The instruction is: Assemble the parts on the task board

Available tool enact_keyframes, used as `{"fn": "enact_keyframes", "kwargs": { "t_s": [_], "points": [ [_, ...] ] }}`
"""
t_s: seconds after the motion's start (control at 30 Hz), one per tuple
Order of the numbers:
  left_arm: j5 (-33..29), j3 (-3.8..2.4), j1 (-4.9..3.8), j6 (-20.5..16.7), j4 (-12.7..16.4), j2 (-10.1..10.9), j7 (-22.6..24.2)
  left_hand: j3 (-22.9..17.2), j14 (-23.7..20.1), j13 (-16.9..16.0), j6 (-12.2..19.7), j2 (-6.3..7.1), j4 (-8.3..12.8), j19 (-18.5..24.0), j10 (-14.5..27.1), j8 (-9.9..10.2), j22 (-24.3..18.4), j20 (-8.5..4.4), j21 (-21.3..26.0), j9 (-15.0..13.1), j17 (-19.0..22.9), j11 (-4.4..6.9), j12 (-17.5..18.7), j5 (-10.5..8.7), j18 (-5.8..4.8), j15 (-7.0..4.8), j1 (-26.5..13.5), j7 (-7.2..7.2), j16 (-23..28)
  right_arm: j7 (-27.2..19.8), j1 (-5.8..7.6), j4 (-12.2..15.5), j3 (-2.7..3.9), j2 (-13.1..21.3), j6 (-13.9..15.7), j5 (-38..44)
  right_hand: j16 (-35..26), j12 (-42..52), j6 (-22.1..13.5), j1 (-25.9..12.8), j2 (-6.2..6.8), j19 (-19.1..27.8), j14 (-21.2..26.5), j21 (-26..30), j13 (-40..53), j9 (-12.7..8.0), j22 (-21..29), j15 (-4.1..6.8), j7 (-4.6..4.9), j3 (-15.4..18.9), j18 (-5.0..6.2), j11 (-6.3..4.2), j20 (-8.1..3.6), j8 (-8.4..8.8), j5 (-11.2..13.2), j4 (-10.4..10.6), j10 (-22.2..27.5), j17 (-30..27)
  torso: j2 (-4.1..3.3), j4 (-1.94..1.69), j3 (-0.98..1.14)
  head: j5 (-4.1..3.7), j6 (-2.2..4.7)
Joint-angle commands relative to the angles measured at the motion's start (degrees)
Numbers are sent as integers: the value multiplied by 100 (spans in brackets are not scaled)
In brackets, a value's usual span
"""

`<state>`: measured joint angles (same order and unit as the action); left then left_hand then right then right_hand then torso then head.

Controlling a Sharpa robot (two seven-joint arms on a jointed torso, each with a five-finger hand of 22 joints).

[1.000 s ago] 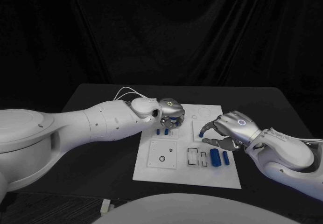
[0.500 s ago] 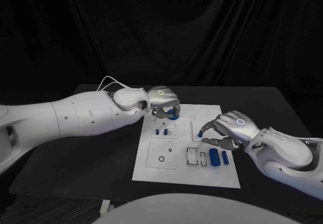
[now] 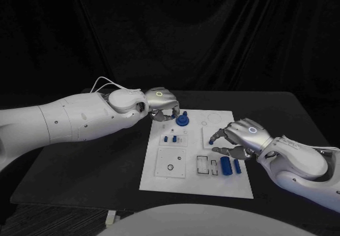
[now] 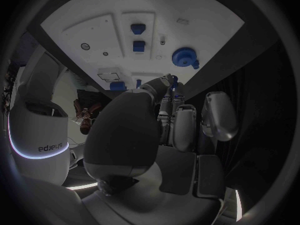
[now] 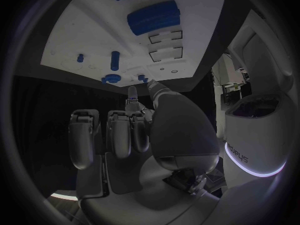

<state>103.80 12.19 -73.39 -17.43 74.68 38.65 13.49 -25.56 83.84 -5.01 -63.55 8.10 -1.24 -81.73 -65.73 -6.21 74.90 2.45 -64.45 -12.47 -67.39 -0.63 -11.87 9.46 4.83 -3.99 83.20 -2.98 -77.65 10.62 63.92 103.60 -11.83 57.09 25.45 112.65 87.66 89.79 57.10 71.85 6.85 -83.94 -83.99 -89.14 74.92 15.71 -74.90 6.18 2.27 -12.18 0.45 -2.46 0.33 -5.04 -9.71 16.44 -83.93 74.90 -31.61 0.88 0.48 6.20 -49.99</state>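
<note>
The white task board (image 3: 198, 182) lies mid-table. A round blue part with a peg on top (image 3: 183, 120) (image 4: 184, 56) stands near the board's far left corner. My left hand (image 3: 162, 104) hovers just left of it, off the part, holding a small blue part, its fingers (image 4: 185, 126) loosely bent. Two small blue pegs (image 3: 170, 139) (image 4: 138, 37) stand closer in. My right hand (image 3: 240, 139) rests over the board's right side, thumb and finger apart, with a small blue peg (image 3: 214, 141) (image 5: 142, 78) standing by the fingertip. Two long blue parts (image 3: 231, 166) (image 5: 153, 17) lie in front of that hand.
Rectangular slots (image 3: 203, 165) and a square plate with a small ring (image 3: 171, 164) mark the board's near half. Black table (image 3: 92, 162) surrounds the board. My left arm (image 3: 70, 120) spans the table's far left side.
My left hand has drawn back and to the left off the round blue part, which stays standing on the board. The right hand has not moved.
</note>
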Motion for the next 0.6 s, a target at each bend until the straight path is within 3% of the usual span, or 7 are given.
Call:
{"fn": "enact_keyframes", "kwargs": {
  "t_s": [0.03,0.23,0.6],
  "points": [
    [-4,-2,76,260,-70,-51,29,-16,90,-4,34,-3,20,21,-53,29,875,-20,29,5,8,41,40,-29,-8,-16,-73,-5,33,-29,-19,6,3,-5,-12,6,-14,21,44,64,10,-544,-507,19,1508,-7,-1471,39,-12,-12,-15,-14,-26,-2,-5,8,-607,1009,-9,-1,-2,-21,-1],
    [-4,-2,240,333,-215,-136,46,-20,86,-1,46,-5,20,24,-50,40,875,-18,35,7,18,37,51,-37,-8,-14,-75,-9,38,-27,-24,13,3,3,1,6,-17,21,44,67,10,-540,-506,25,1508,-8,-1469,39,-12,-12,-14,-14,-26,-2,-5,7,-607,1003,-4,-1,0,-22,-1],
    [-4,-1,326,357,-332,-186,15,-21,80,0,66,-3,21,29,-59,58,872,-17,48,11,35,35,59,-45,-6,-12,-80,-11,47,-30,-26,15,3,-7,18,6,-17,21,44,67,10,-540,-506,25,1508,-8,-1469,39,-12,-12,-14,-14,-26,-2,-5,7,-607,1003,-6,1,-1,-26,-1]
  ]
}}
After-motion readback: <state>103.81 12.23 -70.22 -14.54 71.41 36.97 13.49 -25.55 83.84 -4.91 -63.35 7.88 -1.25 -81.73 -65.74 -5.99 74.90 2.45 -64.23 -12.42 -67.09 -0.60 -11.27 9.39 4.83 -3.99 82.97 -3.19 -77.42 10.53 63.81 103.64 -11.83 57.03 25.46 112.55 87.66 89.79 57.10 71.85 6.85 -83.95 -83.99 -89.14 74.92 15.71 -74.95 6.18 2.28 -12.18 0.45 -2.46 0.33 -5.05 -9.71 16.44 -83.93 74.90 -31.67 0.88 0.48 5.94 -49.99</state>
